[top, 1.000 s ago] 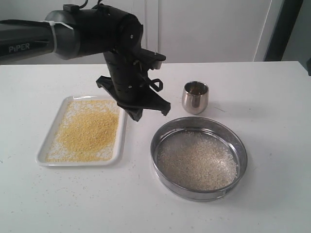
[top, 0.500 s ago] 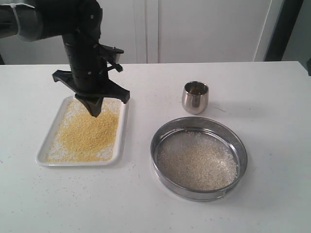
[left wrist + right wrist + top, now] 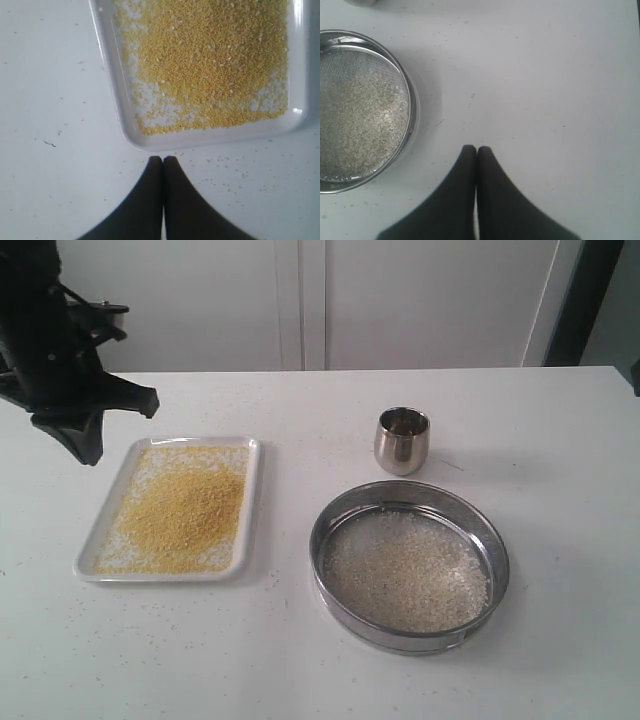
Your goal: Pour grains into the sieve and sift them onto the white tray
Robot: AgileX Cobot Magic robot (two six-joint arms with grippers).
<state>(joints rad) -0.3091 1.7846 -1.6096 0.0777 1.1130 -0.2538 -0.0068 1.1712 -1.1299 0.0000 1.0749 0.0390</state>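
The white tray lies on the left of the table, spread with golden-yellow grains; the same tray and grains fill the left wrist view. The steel sieve sits to its right holding whitish rice-like grains, and it shows again in the right wrist view as a sieve. My left gripper hangs shut and empty above the table just off the tray's far left corner. My right gripper is shut, empty, over bare table beside the sieve; the exterior view does not show it.
A small steel cup stands behind the sieve. Stray grains dot the table around the tray. The table's far edge meets a white wall, with a dark post at the back right.
My left arm has swept leftward from above the gap between tray and sieve, across the tray, to the table's far left. Tray, sieve and cup have not moved.
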